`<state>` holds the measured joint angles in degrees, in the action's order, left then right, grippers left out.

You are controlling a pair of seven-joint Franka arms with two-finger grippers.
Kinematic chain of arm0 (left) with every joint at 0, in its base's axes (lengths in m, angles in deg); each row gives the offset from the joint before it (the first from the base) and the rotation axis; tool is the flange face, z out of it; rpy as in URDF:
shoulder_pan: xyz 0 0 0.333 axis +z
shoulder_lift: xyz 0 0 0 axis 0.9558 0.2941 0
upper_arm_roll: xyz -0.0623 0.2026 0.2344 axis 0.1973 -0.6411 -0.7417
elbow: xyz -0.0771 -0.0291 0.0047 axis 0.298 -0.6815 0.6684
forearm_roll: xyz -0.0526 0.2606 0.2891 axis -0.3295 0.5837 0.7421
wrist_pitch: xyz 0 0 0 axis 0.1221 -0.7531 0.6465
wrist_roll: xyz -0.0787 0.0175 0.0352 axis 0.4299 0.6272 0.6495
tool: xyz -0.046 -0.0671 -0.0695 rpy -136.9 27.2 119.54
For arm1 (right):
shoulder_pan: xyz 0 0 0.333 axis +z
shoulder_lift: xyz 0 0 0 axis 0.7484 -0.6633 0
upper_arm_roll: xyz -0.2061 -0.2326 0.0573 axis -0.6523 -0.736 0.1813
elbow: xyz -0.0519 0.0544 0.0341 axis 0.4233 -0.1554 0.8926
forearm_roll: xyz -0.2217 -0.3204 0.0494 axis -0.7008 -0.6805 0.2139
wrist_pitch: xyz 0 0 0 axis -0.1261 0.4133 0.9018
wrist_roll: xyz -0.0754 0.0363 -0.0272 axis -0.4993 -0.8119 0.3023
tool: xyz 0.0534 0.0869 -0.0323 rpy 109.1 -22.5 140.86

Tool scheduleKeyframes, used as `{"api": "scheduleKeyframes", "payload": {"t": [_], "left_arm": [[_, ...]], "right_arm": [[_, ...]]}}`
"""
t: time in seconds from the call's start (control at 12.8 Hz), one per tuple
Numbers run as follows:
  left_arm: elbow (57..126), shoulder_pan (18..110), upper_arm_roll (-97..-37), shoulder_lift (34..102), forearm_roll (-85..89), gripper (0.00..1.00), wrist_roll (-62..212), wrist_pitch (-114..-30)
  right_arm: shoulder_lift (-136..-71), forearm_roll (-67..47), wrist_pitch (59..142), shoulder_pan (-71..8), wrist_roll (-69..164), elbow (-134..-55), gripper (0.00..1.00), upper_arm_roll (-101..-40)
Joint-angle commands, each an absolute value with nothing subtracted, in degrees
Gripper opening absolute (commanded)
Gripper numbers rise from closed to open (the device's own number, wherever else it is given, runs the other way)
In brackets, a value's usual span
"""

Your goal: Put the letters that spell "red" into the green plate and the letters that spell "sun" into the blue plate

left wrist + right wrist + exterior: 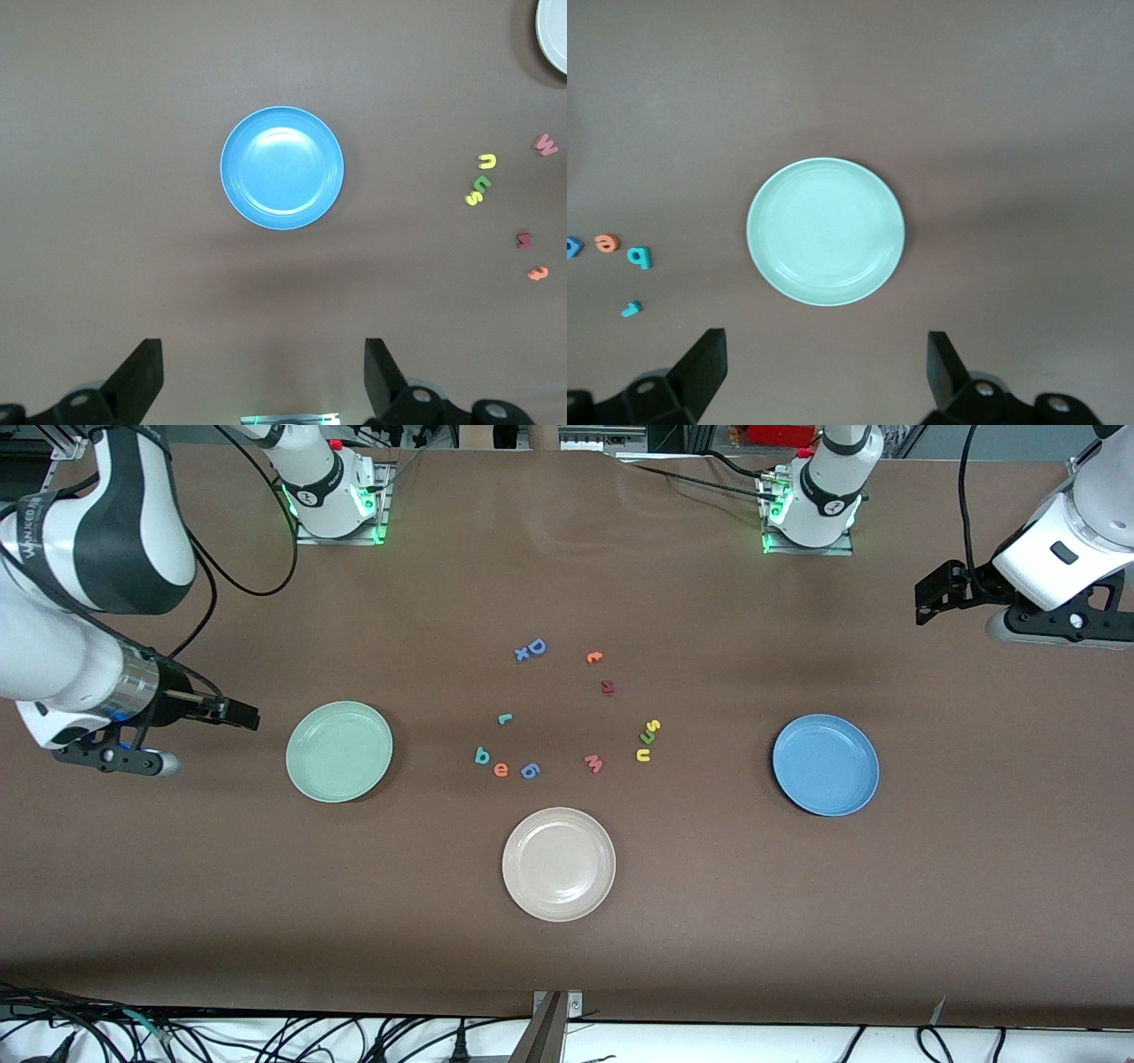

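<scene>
While both tools (261, 372) (824, 372) gape empty | plates (339, 751): 3 | letters (501, 770): 12

We see the beige-white plate (555, 34) cut off at the left wrist view's edge, at about two o'clock from the blue plate (282, 168). In the right wrist view the blue 6-like letter (572, 246) is clipped at the edge, at nine o'clock from the green plate (826, 232). The dark red letter (607, 686) is too small for us to read.
</scene>
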<state>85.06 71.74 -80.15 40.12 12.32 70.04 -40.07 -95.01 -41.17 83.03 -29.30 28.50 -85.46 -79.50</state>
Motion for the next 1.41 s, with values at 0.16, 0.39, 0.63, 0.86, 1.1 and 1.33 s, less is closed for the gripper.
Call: {"api": "scheduleKeyframes", "payload": {"t": [0.16, 0.39, 0.63, 0.86, 1.1, 1.33], "left_arm": [[82.81, 71.67, -80.06, 41.33, 11.06, 1.0, 69.33, -39.15], [80.94, 69.57, -80.06, 44.67, 10.09, 1.0, 69.51, -38.97], [81.12, 66.14, -80.06, 49.14, 7.37, 1.0, 69.86, -39.67], [81.56, 63.07, -80.06, 53.8, 7.28, 1.0, 69.86, -45.01], [81.91, 60.51, -79.97, 60.03, 7.1, 1.0, 69.86, -52.49], [84.8, 58.05, -79.98, 63.65, 6.93, 1.0, 70.03, -59.77]], "right_arm": [[-95.19, -41.66, 84.42, -22.28, 19.57, -86.09, 1.0, -79.32], [-97.56, -41.05, 87.74, -17.62, 12.81, -86.09, 1.0, -79.15], [-102.13, -40.78, 93.37, -11.56, 2.88, -86.09, 1.0, -79.15], [-106.7, -40.52, 97.41, -7.85, -3.2, -86.08, 0.99, -79.06], [-112.23, -38.07, 103.29, -6.7, -5.41, -86.43, 0.99, -77.4], [-114.53, -35.7, 111.46, -6.7, -5.33, -90.2, 0.99, -76.52]]}}
